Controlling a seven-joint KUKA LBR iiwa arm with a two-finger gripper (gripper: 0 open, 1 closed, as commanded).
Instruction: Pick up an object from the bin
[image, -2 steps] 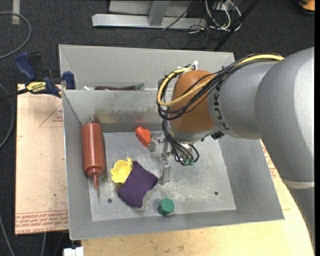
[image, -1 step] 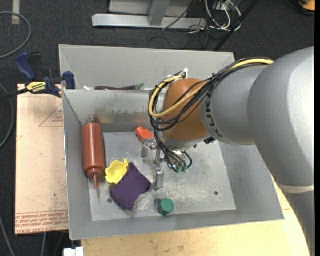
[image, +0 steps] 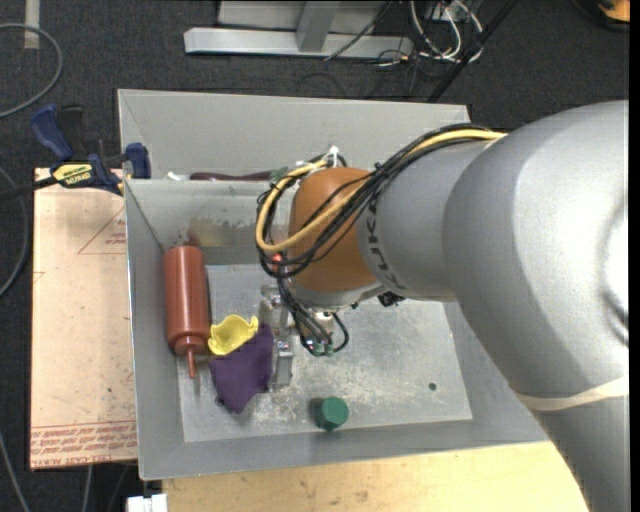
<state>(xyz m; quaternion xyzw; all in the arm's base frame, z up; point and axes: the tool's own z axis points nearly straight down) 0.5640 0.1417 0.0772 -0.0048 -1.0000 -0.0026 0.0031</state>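
**Clerk:** First entry?

**Checker:** Bin, grey metal, floor scuffed. Landmark for all places: bottle, red-brown, lying flat along the bin's left wall as the camera sees it, nozzle toward the view's lower edge.

**Clerk:** Entered. What lies by the bottle?

**Checker:** Yellow piece, crumpled and soft-looking, touching the bottle's shoulder on its right side, at the nozzle end. Then the cloth, purple and bunched, just right of the bottle's nozzle and directly below the yellow piece, touching it.

**Clerk:** Anything further off?

**Checker:** Green lump, small and rounded, well apart from the bottle, right of it and lower in the view, near the bin's front wall. It lies alone on bare floor.

**Clerk:** Robot parts?

**Checker:** Arm, grey, entering from the view's right. Cover, orange and domed, right of the bottle's upper half. Cables, yellow and black, looped round the cover's bottle-facing side.

**Clerk:** And the claw?

**Checker:** Gripper, down near the floor, right of the bottle's nozzle, with the cloth between them. It stands against the cloth's far edge from the bottle.

**Clerk:** Open, closed, gripping?

**Checker:** I cannot tell, as the cover and wiring hide too much. Nor can I tell whether it has the cloth.

**Clerk:** So which is the task's thing?

**Checker:** The cloth is nearest, on the floor beside the bottle's nozzle.
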